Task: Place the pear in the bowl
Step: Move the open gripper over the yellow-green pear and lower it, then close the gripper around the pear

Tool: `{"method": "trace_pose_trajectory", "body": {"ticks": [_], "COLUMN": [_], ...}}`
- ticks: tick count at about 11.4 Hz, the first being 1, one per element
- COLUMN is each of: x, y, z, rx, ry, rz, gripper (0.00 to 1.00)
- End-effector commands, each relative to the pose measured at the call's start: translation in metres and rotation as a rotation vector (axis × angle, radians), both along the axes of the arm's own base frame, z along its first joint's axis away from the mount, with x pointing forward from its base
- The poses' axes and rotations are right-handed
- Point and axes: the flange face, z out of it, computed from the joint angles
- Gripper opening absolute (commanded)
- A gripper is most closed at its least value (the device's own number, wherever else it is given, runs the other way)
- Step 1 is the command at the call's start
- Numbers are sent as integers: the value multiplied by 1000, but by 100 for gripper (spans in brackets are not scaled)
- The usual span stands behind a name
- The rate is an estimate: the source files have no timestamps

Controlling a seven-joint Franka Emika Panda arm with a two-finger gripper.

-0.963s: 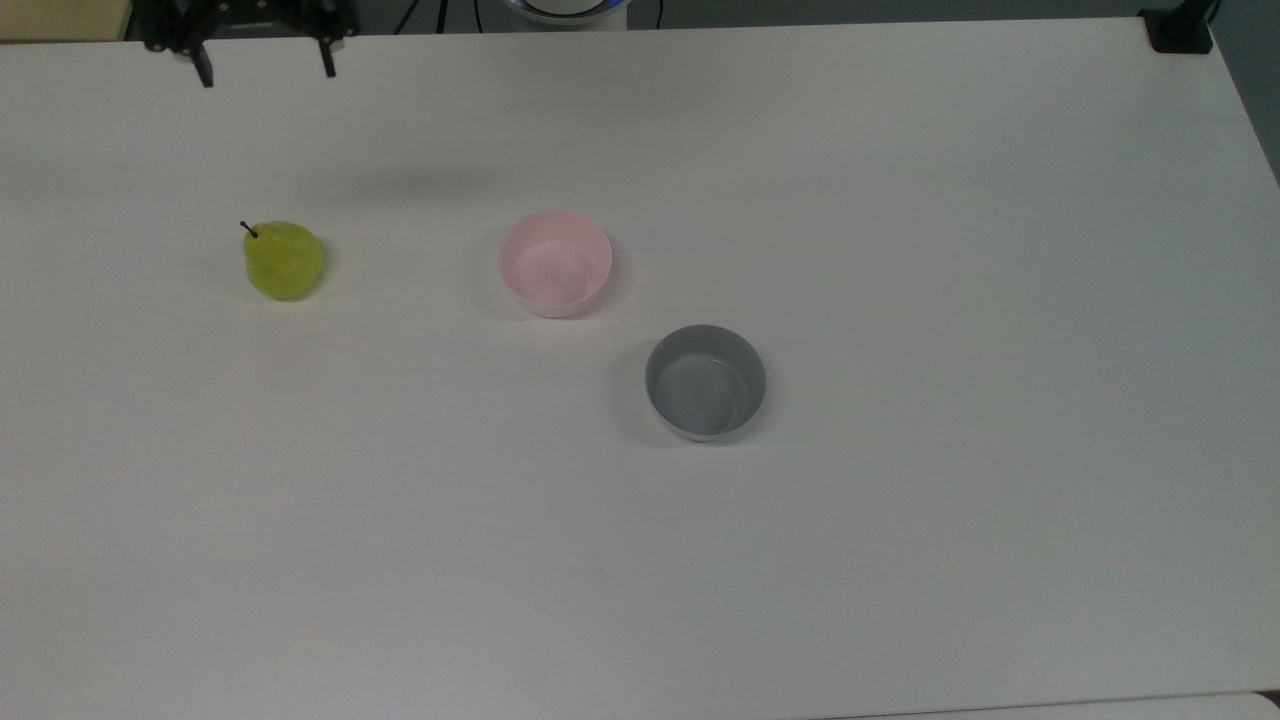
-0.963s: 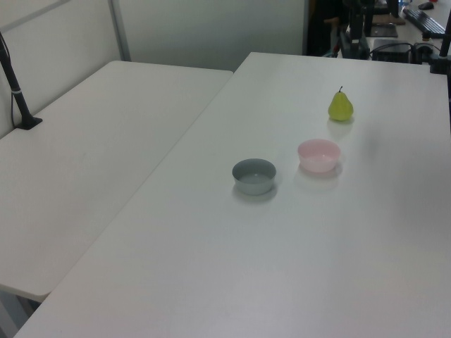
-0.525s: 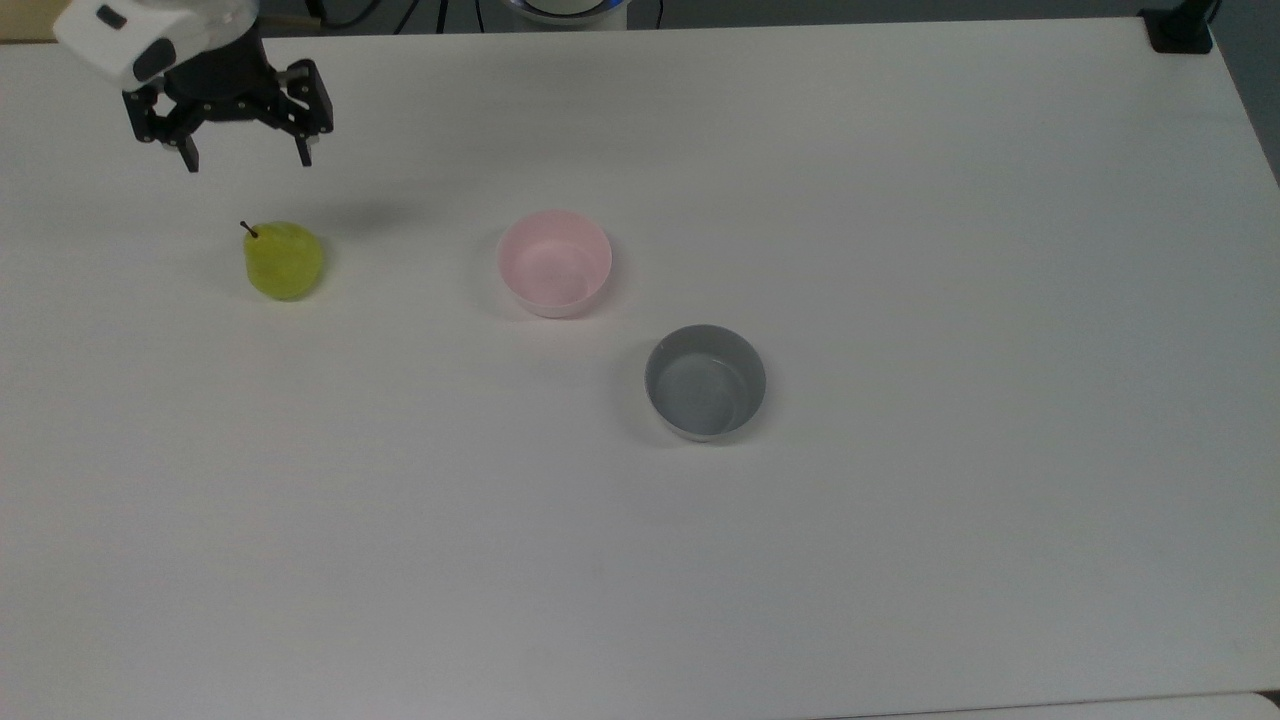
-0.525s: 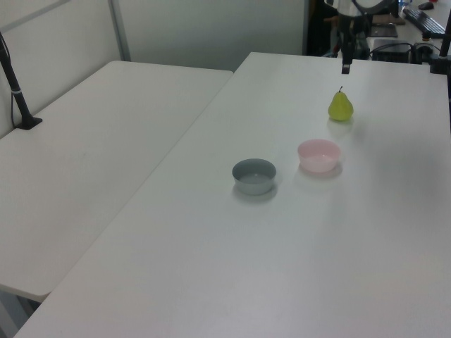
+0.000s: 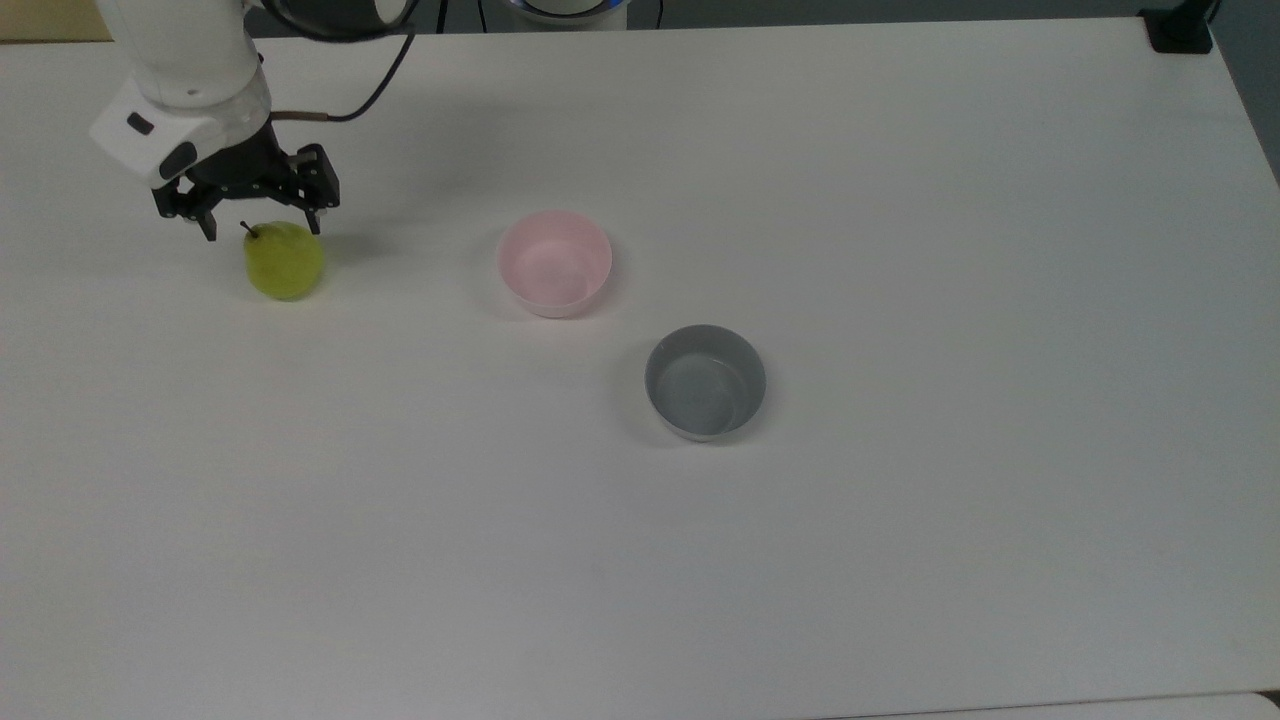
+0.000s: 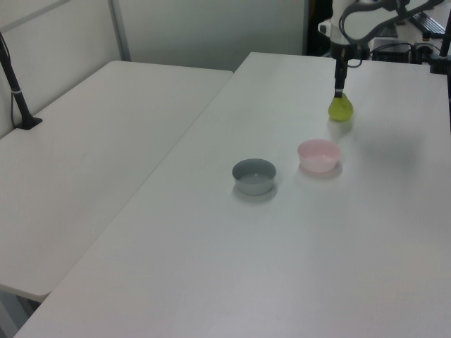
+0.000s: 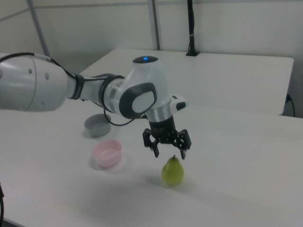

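Just under my gripper [image 7: 169,153] stood the pear [image 7: 173,171], upright on the table [image 5: 900,560], its long axis vertical and its short dark stem pointing up into the gap between the spread fingers. I could see that gap plainly in the right view: both black fingers hung apart and held nothing, their tips level with the stem and above the fat lower body. In the top view the gripper [image 5: 260,222] sat slightly toward the top view's upper left of the pear [image 5: 284,261], so I judged the next move called for a small shift over the fruit and then a drop straight down to close on its widest part.

The pear was yellow-green and smooth, round below and narrowing above, a shape I thought might slip out of a pinch set too high. Off to the gripper's side, toward the top view's right, lay the bowl [image 5: 555,264], pale pink, round, smooth-walled and empty. Farther the same way sat the grey bowl [image 5: 705,381], of similar size.
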Motion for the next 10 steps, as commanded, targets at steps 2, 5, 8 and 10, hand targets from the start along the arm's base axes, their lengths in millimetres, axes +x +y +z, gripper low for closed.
{"method": "trace_pose_trajectory", "body": {"ticks": [2, 5, 8, 10], "x": [-4, -4, -5, -5], "y": [-8, -8, -7, -7], "z": [-31, -44, -49, -43], "rx": [4, -4, -3, -2], "ry": [10, 35, 45, 44], "rz": [8, 20, 22, 12], "gripper": [100, 90, 14, 0]}}
